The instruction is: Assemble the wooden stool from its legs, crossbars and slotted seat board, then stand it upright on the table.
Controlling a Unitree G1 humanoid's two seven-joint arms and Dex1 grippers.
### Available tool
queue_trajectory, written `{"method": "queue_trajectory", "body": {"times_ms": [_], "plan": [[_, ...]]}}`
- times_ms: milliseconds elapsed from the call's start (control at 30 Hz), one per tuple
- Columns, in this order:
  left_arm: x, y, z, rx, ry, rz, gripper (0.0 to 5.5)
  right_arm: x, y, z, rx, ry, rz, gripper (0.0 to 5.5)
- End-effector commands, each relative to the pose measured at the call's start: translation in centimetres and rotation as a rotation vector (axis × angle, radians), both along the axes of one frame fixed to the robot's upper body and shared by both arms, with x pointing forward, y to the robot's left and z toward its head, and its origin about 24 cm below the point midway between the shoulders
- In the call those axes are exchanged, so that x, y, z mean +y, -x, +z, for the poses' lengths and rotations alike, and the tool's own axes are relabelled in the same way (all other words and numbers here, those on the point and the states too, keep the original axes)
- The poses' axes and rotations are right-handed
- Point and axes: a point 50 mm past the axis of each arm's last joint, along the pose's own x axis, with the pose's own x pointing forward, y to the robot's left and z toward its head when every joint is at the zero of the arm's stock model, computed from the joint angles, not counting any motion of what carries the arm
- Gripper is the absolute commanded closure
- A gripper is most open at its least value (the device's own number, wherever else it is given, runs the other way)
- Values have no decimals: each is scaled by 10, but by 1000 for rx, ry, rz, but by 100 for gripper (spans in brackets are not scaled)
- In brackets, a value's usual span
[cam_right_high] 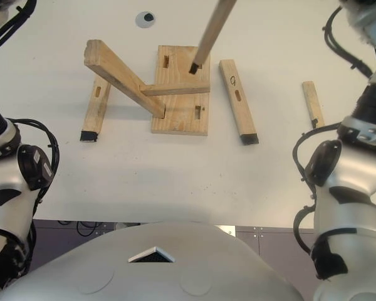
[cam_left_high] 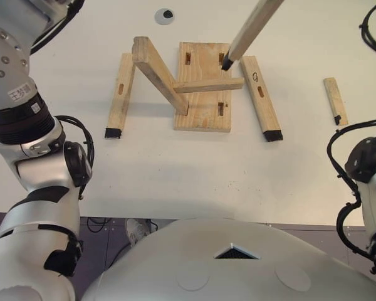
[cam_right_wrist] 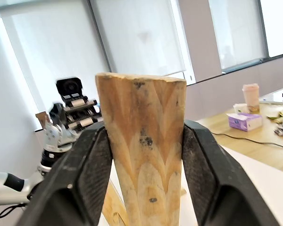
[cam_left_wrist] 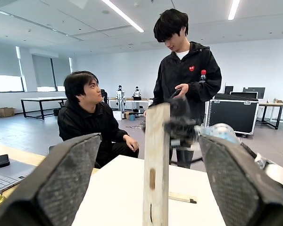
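The step in hand looks to be seating a second leg. The right gripper's (cam_right_wrist: 146, 188) jaws are clamped on the top of the held leg (cam_left_high: 254, 28). Its black-tipped end hovers above the seat board (cam_left_high: 203, 116) near the upper-right slot, upper centre of the head view. The leg leans, so it should be squared to the slot before pressing, clear of the crossbar (cam_left_high: 210, 84) just beside it. The left gripper's (cam_left_wrist: 153, 186) jaws gape wide, empty.
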Motion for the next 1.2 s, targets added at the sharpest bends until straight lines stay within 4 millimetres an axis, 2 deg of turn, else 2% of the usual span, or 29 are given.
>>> {"method": "queue_trajectory", "body": {"times_ms": [33,300,567,667,800,900,1000,1200], "plan": [[2,-2,-1,13,4,15,173,-6,3,-15,22,24,-27,345],[8,-19,-14,85,-5,88,173,4,14,-46,109,10,0,345],[7,-25,-18,107,35,95,173,13,14,-72,180,26,-1,345],[7,-25,-19,108,42,91,173,11,12,-78,191,40,-15,345],[1,-27,-17,124,97,76,173,-2,12,-92,215,120,-68,346],[-2,-25,-19,129,108,68,173,-9,11,-90,200,173,-69,348],[-4,-23,-22,137,102,76,173,-15,9,-80,178,209,-49,348],[-3,-19,-26,144,100,96,173,-14,14,-62,138,321,68,348]]}}
